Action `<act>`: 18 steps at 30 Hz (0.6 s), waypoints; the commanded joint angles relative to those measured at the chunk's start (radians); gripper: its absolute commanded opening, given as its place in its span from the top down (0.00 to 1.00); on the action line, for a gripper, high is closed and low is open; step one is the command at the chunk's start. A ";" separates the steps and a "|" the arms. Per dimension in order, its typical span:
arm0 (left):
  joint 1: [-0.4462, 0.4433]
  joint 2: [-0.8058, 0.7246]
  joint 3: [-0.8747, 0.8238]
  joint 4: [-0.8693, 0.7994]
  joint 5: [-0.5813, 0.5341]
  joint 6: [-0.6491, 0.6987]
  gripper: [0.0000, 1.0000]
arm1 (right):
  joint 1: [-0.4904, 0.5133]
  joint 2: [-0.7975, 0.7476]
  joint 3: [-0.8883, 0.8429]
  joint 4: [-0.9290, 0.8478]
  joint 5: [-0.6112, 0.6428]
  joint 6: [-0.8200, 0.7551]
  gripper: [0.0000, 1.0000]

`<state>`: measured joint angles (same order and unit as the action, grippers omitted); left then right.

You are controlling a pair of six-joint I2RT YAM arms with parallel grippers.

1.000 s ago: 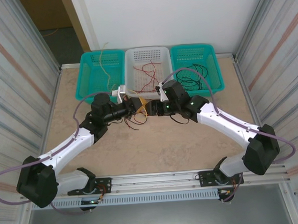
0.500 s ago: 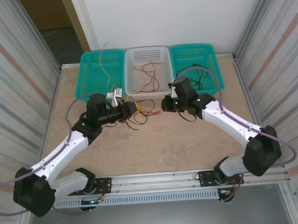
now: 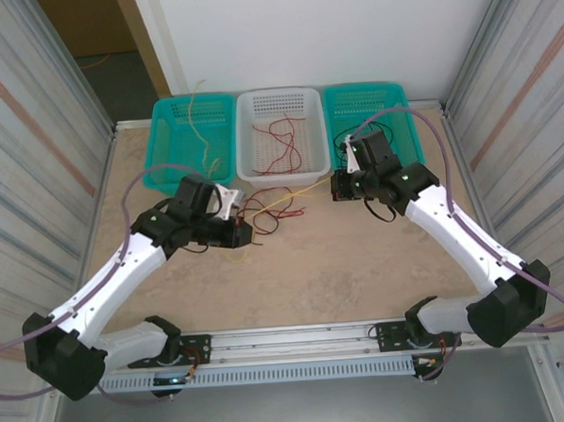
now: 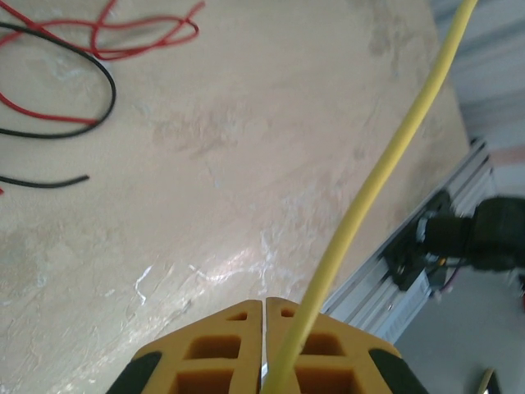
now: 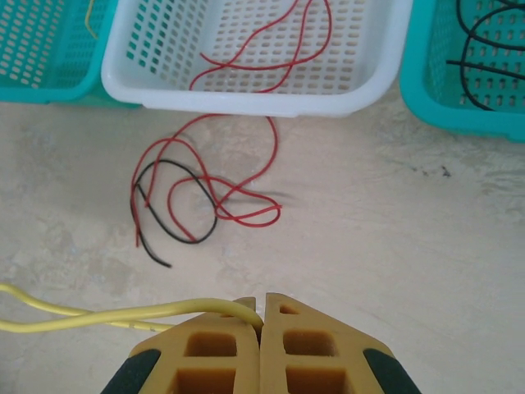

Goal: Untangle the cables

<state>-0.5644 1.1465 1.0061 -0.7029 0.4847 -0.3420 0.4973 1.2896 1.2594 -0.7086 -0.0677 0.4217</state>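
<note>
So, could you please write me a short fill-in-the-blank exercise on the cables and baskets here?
1. The left gripper and the right gripper are both shut on one shared cable, coloured ___.
2. The loose red cable lies on the table before the middle basket, coloured ___.
3. The looped cable crossing it is ___.
Missing words: yellow; white; black.

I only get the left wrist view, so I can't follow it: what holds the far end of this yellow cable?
Observer: The right end effector is shut on the yellow cable.
Operator: Where do the red and black ones lie?
Observer: The red cable and black cable lie crossed on the table, just before the white basket.
Operator: Anything sorted yet?
Observer: Black cables lie in the right teal basket.
</note>
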 commanded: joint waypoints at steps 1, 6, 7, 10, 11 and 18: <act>-0.040 0.018 0.050 -0.207 -0.072 0.114 1.00 | -0.054 0.014 0.063 -0.070 0.168 -0.049 0.96; 0.005 0.004 0.064 -0.120 -0.059 0.019 1.00 | -0.017 0.031 0.069 -0.089 0.180 -0.059 0.71; 0.033 0.000 0.066 -0.095 -0.030 -0.003 1.00 | -0.008 0.028 0.065 -0.091 0.196 -0.054 0.65; 0.139 -0.004 0.077 -0.031 0.049 -0.063 1.00 | 0.004 -0.001 0.046 -0.102 0.235 -0.026 0.53; 0.168 -0.003 0.086 -0.019 0.070 -0.075 1.00 | 0.004 -0.018 0.037 -0.103 0.241 -0.019 0.47; 0.348 0.005 0.136 0.127 0.180 -0.182 1.00 | 0.001 -0.140 -0.014 -0.110 0.201 0.042 0.40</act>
<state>-0.2684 1.1702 1.0943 -0.6712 0.5812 -0.4522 0.4953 1.2011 1.2591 -0.7963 0.1345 0.4179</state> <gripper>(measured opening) 0.072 0.604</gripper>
